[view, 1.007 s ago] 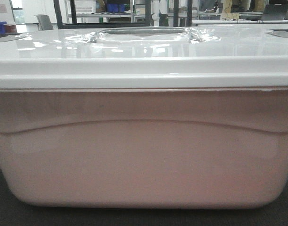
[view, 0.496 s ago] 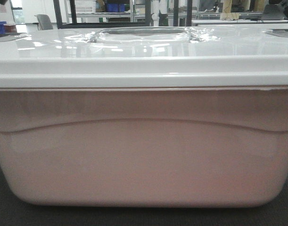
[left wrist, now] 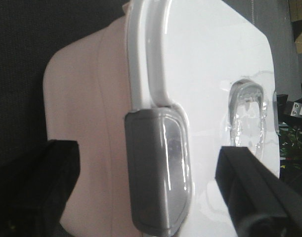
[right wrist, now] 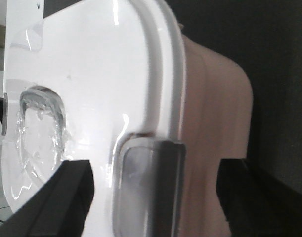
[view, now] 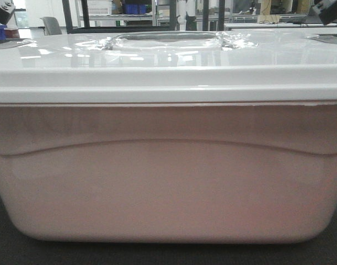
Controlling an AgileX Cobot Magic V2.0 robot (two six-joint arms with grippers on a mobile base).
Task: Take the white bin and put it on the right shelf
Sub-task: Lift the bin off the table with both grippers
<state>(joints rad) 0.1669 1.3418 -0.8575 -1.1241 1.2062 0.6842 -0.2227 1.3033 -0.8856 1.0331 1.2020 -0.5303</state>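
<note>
The white bin (view: 168, 182) fills the front view, its pinkish body under a glossy white lid (view: 157, 77) with a clear recessed handle. In the left wrist view my left gripper (left wrist: 148, 163) is open, its dark fingers (left wrist: 244, 173) straddling the grey end latch (left wrist: 155, 187) without touching it. At the bin's other end my right gripper (right wrist: 153, 170) is likewise open around the other grey latch (right wrist: 146, 192). Parts of both grippers peek in at the front view's top corners, the left gripper (view: 1, 10) and the right gripper (view: 331, 11). The right shelf is out of view.
The bin rests on a dark surface (view: 14, 251). Far behind it stand racks with dark uprights (view: 66, 14), blue crates (view: 136, 8), a grey chair (view: 51, 25) and tables with equipment.
Dark parts of both grippers have come into the top corners of the front view. The bin has not visibly moved.
</note>
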